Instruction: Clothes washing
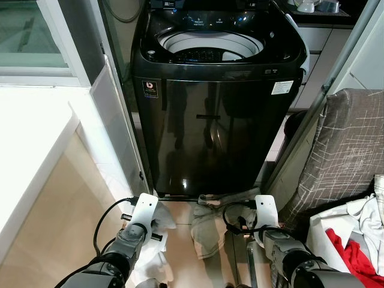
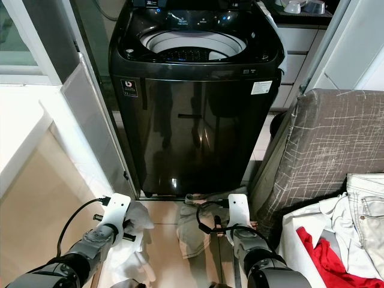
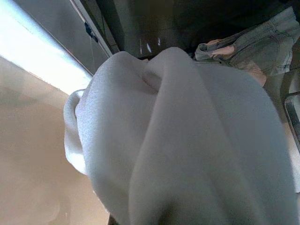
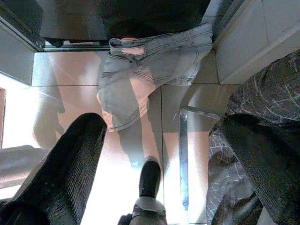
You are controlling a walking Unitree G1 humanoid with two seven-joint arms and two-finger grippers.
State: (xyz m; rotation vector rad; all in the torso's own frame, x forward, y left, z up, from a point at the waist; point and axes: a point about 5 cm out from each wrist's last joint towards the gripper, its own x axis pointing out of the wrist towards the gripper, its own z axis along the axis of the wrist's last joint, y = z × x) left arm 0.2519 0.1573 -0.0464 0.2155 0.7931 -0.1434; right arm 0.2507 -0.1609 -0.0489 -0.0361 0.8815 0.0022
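One white cloth (image 3: pixel 187 140) in left tool (image 1: pixel 150 231).

To our right we see a grey cushion (image 2: pixel 333 144) with a pale crosshatch pattern, standing upright. On the left a white panel (image 1: pixel 111 129) leans near a window frame (image 1: pixel 57 42). Far right, white drawers (image 2: pixel 300 42) sit under a dark worktop (image 2: pixel 300 19). The tiled floor (image 4: pixel 187 117) gleams with glare.

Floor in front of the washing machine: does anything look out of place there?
Yes. A pair of pale denim shorts lies crumpled on the floor tiles against the base of the washing machine, whose lid is open, instead of in its drum.
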